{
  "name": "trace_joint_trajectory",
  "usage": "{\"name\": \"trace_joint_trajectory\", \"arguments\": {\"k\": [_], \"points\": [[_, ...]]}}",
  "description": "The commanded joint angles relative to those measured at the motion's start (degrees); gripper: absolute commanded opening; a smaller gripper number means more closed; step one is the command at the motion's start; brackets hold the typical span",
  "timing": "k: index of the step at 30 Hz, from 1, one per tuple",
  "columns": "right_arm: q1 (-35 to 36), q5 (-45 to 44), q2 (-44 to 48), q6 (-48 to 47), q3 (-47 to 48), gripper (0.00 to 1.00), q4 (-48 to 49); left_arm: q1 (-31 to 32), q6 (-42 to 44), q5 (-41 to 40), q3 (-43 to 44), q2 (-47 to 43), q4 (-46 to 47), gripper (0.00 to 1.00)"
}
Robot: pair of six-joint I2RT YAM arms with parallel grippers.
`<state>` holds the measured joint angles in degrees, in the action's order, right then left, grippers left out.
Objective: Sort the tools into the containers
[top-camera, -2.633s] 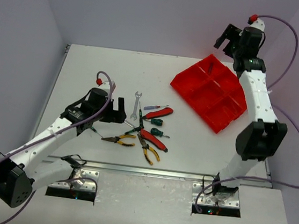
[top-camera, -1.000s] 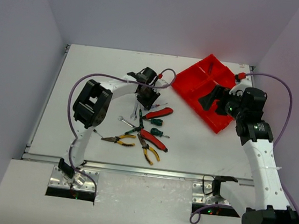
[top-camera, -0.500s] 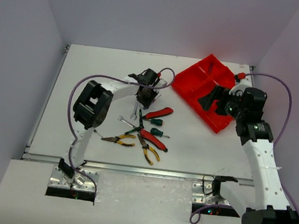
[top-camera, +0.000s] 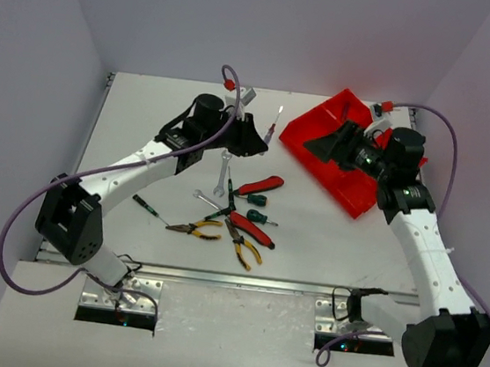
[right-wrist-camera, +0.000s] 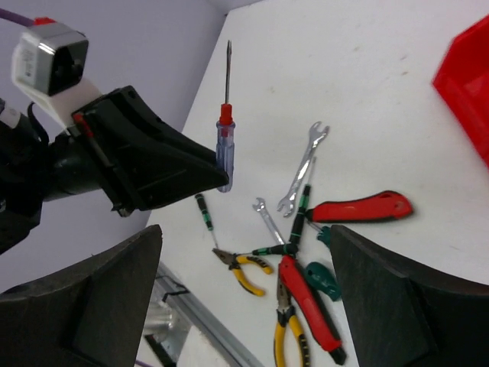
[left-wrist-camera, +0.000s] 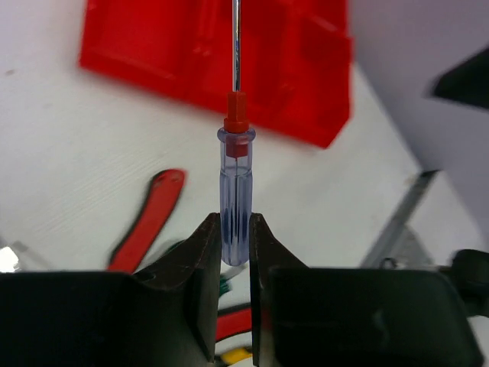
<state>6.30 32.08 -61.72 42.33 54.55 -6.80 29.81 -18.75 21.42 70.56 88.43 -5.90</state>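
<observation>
- Two fingers of the left gripper were clamped on the clear-blue screwdriver, up off the table, with its shaft pointing upward.
- The right gripper hung spread wide by the tray.
- The other tools lay on the table.

Overhead, I get soft, even light on the white table, with only faint shadows under the tools. On the left wrist view the clear blue-handled screwdriver is sharp; the bright red plastic tray far behind it is smeared. On the right wrist view my black fingers are dark, soft-edged masses.
</observation>
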Motion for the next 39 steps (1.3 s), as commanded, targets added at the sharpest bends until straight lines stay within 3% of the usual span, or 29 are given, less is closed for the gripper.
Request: {"name": "trace_joint_trajectory", "arguments": {"k": [1, 6, 13, 16, 17, 18, 19, 21, 24, 28, 30, 32, 35, 36, 37, 39], "points": [[7.70, -1.14, -5.86, -0.06, 6.18, 0.89, 2.15, 1.01, -14.15, 15.37, -4.99, -0.78, 19.75, 0.00], [9.34, -0.89, -9.84, 2.79, 6.07, 0.82, 5.83, 1.12, -21.62, 21.39, -9.95, -1.13, 31.42, 0.00], [10.84, -0.87, -13.23, 1.87, 6.45, 0.69, 6.45, 1.74, -24.73, 23.57, -11.84, -0.63, 36.11, 0.00], [10.95, -0.41, -14.12, 2.02, 6.24, 0.47, 6.89, 2.05, -25.20, 24.25, -12.08, -0.69, 37.85, 0.00], [11.01, 0.71, -14.43, 2.58, 6.11, 0.20, 8.56, 2.24, -25.20, 24.12, -11.95, -0.56, 38.04, 0.00], [11.02, 1.47, -14.63, 3.04, 5.94, 0.05, 9.49, 2.27, -25.12, 24.03, -11.93, -0.39, 38.14, 0.00], [11.02, 2.19, -14.65, 3.51, 5.71, 0.01, 10.02, 2.27, -24.97, 23.95, -11.87, -0.30, 38.02, 0.01], [11.02, 2.78, -14.65, 4.52, 5.22, 0.00, 11.00, 2.27, -23.67, 21.51, -11.20, 0.04, 34.46, 0.55], [10.50, -1.08, -14.83, 2.43, 7.12, 0.00, 7.82, 2.27, -17.72, 14.62, -8.02, -0.97, 23.72, 0.99], [5.42, -8.61, -19.59, -1.86, 13.48, 0.00, -1.62, 2.10, -11.54, -9.33, -1.04, -4.57, -4.64, 1.00], [2.77, -14.56, -24.39, -3.58, 18.81, 0.00, -5.17, 2.18, -9.74, -19.53, 0.72, -7.38, -13.48, 1.00], [0.53, -22.81, -31.09, -7.25, 25.60, 0.00, -8.80, 2.18, -7.73, -25.11, -0.28, -11.08, -18.36, 1.00], [-1.68, -34.63, -44.72, -14.63, 41.28, 0.00, -12.84, 2.18, -4.28, -24.98, -5.04, -17.70, -21.80, 1.00], [-2.06, -37.30, -48.14, -16.40, 49.25, 0.00, -14.88, 2.18, -3.53, -25.02, -6.24, -19.18, -22.70, 1.00], [-2.40, -39.47, -51.41, -17.88, 49.68, 0.00, -15.40, 2.18, -2.67, -25.03, -7.20, -20.48, -23.48, 1.00], [-4.14, -42.20, -60.78, -20.94, 60.71, 0.00, -15.71, 2.18, -1.58, -27.79, -10.41, -24.42, -25.53, 1.00]]}}
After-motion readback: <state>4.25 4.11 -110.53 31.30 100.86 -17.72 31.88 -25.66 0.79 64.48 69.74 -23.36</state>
